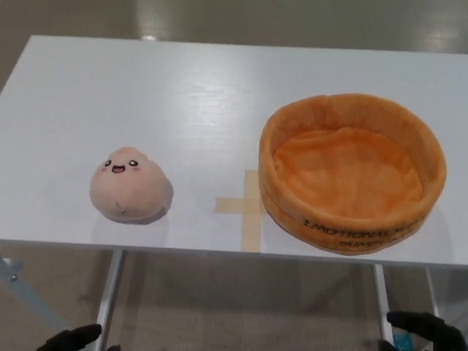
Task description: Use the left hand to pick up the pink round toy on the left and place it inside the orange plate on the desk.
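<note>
A pink round plush toy [129, 183] with a small smiling face sits on the white desk [197, 95], near its front edge on the left. To its right stands the orange plush plate [352, 172], a soft round bowl with raised walls and nothing inside. My left hand [72, 338] shows only as a dark tip at the bottom left, below the desk's front edge and well short of the toy. At the bottom right corner, my right hand [425, 328] also sits low, beneath the plate.
A beige tape cross [246, 207] marks the desk between toy and plate. White desk legs [108, 296] run down below the front edge. Grey floor lies beyond the far edge.
</note>
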Robot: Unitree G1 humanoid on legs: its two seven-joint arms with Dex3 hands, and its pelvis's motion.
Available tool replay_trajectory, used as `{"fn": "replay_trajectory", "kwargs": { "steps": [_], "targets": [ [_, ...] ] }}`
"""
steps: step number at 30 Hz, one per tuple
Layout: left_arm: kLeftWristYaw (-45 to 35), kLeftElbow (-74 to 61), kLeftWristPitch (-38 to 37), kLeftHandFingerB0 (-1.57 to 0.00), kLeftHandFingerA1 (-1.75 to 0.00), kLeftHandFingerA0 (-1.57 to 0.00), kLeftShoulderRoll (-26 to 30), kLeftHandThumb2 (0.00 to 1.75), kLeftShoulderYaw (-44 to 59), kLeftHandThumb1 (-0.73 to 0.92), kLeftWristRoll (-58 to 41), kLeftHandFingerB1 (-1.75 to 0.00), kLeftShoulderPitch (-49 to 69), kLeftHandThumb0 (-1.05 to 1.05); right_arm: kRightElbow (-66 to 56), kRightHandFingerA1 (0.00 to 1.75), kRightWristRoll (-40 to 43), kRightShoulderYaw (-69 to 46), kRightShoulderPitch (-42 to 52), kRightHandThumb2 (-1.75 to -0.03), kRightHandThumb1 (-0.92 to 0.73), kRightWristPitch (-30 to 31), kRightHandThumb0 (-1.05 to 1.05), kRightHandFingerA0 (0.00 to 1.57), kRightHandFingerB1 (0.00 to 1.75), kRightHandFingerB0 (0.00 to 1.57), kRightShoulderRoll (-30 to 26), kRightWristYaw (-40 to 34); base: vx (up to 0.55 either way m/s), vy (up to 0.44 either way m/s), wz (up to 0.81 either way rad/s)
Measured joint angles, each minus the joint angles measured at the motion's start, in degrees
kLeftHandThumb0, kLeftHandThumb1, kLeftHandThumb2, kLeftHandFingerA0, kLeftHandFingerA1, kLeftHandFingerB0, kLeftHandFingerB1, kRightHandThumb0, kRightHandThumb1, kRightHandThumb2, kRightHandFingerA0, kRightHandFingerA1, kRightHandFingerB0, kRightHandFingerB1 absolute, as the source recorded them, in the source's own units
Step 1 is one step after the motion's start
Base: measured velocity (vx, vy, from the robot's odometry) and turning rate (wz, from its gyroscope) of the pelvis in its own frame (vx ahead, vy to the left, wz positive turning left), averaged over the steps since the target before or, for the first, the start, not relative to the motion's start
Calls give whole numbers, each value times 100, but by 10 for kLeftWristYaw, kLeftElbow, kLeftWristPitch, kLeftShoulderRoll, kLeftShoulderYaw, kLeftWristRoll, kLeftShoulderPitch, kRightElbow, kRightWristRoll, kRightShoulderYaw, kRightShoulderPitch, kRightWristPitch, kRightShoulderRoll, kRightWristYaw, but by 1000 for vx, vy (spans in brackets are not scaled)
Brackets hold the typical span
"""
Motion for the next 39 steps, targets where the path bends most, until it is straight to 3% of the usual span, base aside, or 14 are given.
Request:
{"fn": "replay_trajectory", "kwargs": {
  "steps": [6,16,17,20,21,23,24,25,26,28,29,30,31,39],
  "targets": [
    [-1,15,-25,-30,-40,-29,1,64,2,48,-5,-36,-3,-38,12,87,3,-6,-1,-93,-30,-19,-25,56,73,50,1,-8,0,0,0],
    [-40,23,-46,-17,-37,-14,17,61,-22,43,-2,-33,-1,-39,17,89,3,-4,-1,-92,-30,-32,-26,57,74,51,1,-13,0,0,0],
    [-49,23,-51,0,-50,-1,21,89,-29,39,-2,-47,1,-23,17,90,3,-4,-1,-91,-32,-34,-24,57,73,49,1,-14,0,0,0],
    [-78,18,-57,0,-51,-1,32,87,-46,36,-1,-48,11,-26,17,90,3,-4,-1,-92,-32,-35,-22,57,72,49,1,-15,0,0,0],
    [-88,16,-60,-14,-26,-8,38,56,-55,43,1,-30,15,-41,17,91,3,-4,-1,-92,-32,-35,-21,57,73,50,1,-15,0,0,0],
    [-103,13,-64,-13,-24,-7,46,56,-68,43,4,-31,19,-38,17,89,3,-4,-1,-91,-32,-35,-22,57,73,50,1,-15,0,0,0],
    [-116,9,-68,0,-51,-1,53,84,-77,32,5,-46,22,-22,17,87,3,-4,-1,-92,-32,-35,-24,56,72,49,1,-15,0,0,0],
    [-121,8,-69,0,-51,-1,55,84,-80,32,6,-46,23,-22,17,87,3,-4,-1,-92,-32,-35,-24,56,72,49,1,-15,0,0,0],
    [-134,0,-72,-18,-23,-6,61,54,-88,41,6,-31,26,-29,17,88,3,-4,-1,-92,-31,-35,-24,57,74,51,1,-15,0,0,0],
    [-153,-15,-76,-14,-23,-6,69,63,-97,34,6,-38,33,-43,17,101,3,-4,-1,-87,-33,-35,-19,51,75,51,1,-15,0,0,0],
    [-164,-26,-79,0,-50,0,72,83,-103,27,5,-46,36,-26,17,90,3,-3,-1,-91,-31,-35,-23,58,75,51,1,-15,0,0,0],
    [-172,-34,-81,0,-50,0,74,83,-108,27,5,-45,38,-26,17,98,3,-3,-1,-85,-35,-35,-20,51,74,50,1,-15,0,0,0],
    [-179,-44,-83,-21,-34,-8,77,64,-113,39,5,-36,41,-53,17,90,3,-3,-2,-91,-32,-35,-21,57,73,50,1,-15,0,0,0],
    [-261,-205,-100,-27,-35,-18,107,62,-165,39,-3,-37,89,-44,17,88,2,-3,-4,-91,-32,-35,-22,57,73,50,1,-15,0,0,0]
  ]
}}
